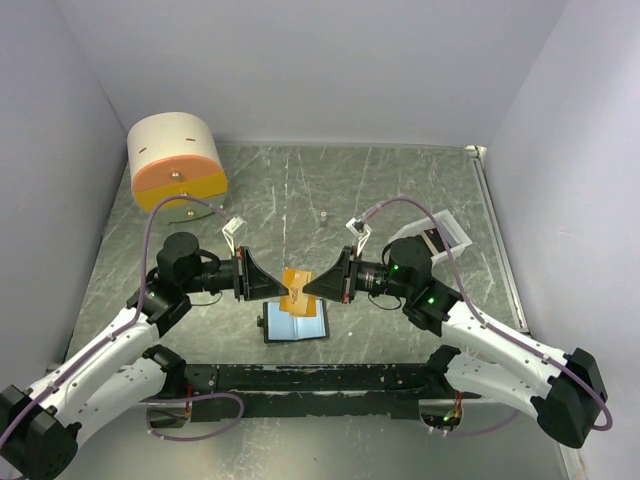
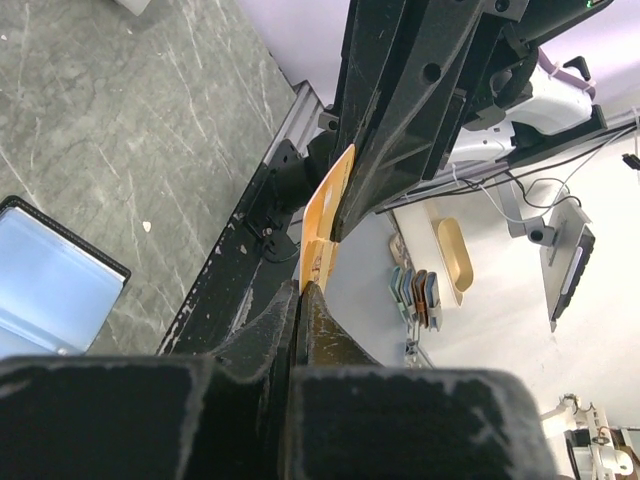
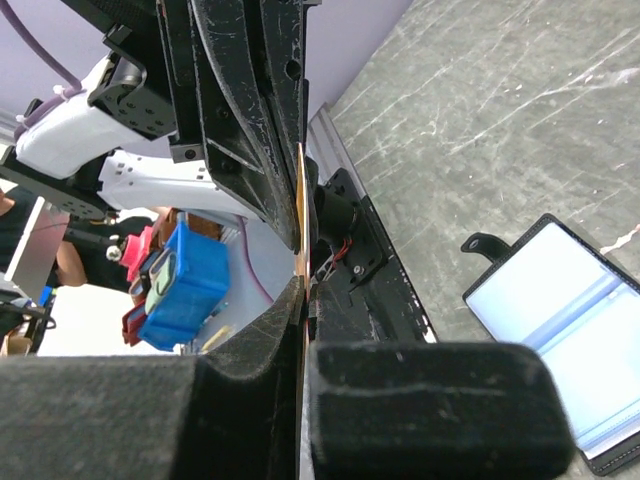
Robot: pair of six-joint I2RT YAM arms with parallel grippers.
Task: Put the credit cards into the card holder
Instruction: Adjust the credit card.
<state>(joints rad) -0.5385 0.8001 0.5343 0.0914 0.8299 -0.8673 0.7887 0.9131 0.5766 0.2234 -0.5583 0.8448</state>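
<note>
Grippers meet mid-air: left gripper (image 1: 280, 288) and right gripper (image 1: 310, 288) each clamp an opposite edge of two overlapping orange credit cards (image 1: 298, 301). Card holder (image 1: 300, 329) lies open just below, with open table (image 1: 400, 190) behind.

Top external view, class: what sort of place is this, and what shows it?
Probably a robot lab test cell: plain white walls enclose a grey marbled tabletop, and a black metal rail carries white-and-black robot arms.
</note>
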